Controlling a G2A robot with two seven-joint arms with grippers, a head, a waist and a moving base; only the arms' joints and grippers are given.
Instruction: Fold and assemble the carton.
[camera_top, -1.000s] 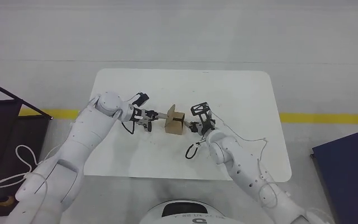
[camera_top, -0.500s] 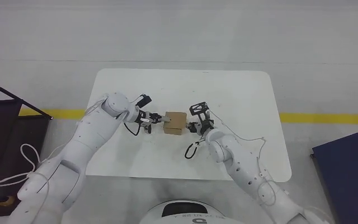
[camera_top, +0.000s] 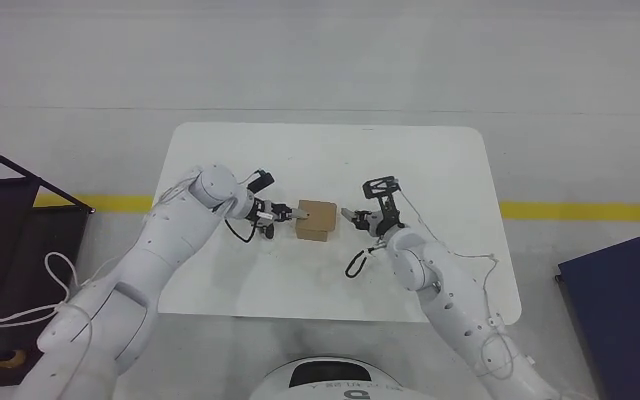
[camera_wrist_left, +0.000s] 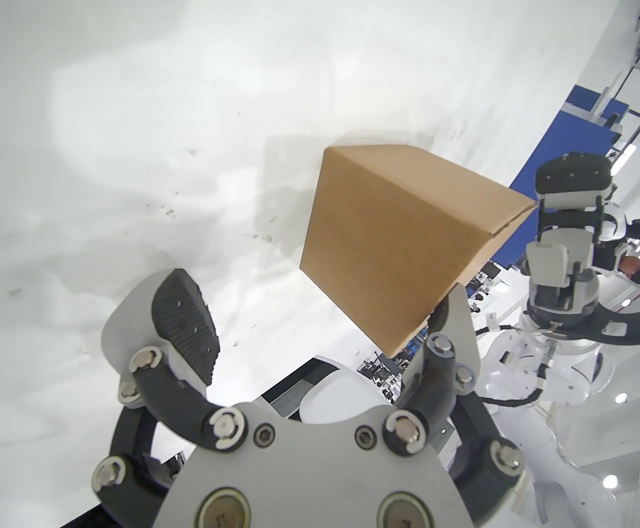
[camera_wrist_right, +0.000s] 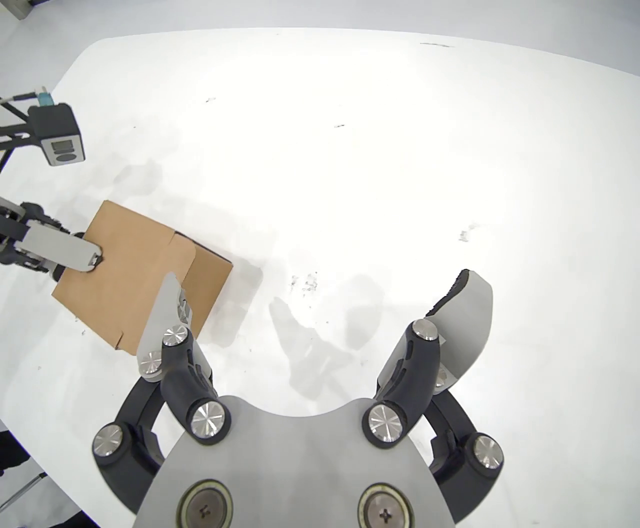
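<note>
Backing away to its own side, the right gripper (camera_wrist_right: 320, 280) has left the brown cardboard carton (camera_top: 316, 221), whose raised flap from a second ago now lies folded flat.

The carton sits near the middle of the white rounded worktop (camera_top: 430, 165), between the two arms. Its top is closed, with one flap edge showing as a slight step across the top face. The right gripper is released, jaws spread wide with nothing between them, near the carton's side but apart from it. The left gripper (camera_top: 284, 213) is at the opposite side, likewise released and spread. One of its fingers lies on the carton's top face by the edge, while the other hangs off the cardboard above bare worktop.
</note>
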